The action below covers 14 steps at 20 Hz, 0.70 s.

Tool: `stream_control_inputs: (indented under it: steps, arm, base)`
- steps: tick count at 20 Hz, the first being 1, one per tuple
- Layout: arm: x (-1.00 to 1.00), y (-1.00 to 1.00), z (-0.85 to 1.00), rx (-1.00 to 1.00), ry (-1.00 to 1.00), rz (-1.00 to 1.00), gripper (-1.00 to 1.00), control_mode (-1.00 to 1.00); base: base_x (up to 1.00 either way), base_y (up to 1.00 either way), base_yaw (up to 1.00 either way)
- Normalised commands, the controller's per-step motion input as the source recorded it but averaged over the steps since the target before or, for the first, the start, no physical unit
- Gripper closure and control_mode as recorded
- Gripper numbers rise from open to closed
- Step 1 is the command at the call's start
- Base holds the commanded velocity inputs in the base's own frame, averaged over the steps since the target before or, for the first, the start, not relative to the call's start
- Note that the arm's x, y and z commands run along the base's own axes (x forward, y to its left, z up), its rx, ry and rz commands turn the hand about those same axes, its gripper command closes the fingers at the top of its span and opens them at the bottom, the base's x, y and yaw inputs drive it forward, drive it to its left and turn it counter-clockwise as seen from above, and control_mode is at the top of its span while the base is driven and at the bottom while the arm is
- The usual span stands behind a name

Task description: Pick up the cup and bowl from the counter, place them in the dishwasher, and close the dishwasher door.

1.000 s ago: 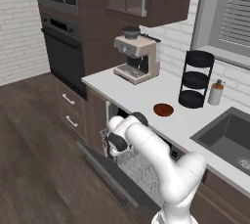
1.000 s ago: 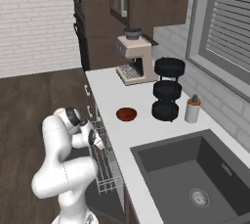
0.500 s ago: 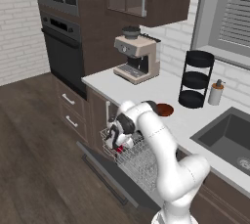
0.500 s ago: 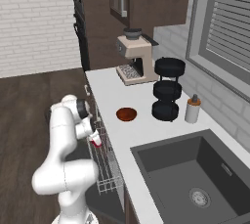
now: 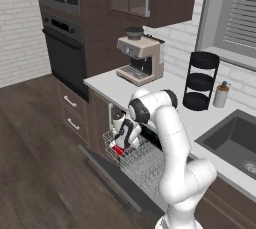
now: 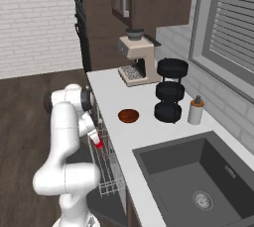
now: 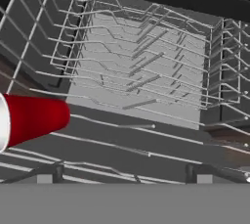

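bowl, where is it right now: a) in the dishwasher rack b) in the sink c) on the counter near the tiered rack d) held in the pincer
c: the bowl sits on the counter beside the black tiered rack, while the cup lies in the dishwasher rack.

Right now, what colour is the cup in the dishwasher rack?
Red with a white rim; the cup shows best in the hand view.

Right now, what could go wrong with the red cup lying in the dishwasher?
The cup lies on its side in the wire rack, so it might roll. The open gripper is close and could bump it when lifting. The bowl waits on the counter, and the dishwasher door hangs open.
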Motion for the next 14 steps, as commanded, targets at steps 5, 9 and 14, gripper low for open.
stream_control_inputs:
  steps: [5,9,14]
  arm:
    - [-0.34,-0.19,1.0,0.1,-0.07,-0.02,-1.0,-1.0]
    - [-0.51,0.03,1.0,0.01,-0.15,0.0,-1.0,-1.0]
    - [-0.49,0.29,1.0,0.03,-0.16,0.0,-1.0,-1.0]
  base:
    - [0.0,0.0,0.0]
    - [0.0,0.0,0.0]
    - [0.0,0.0,0.0]
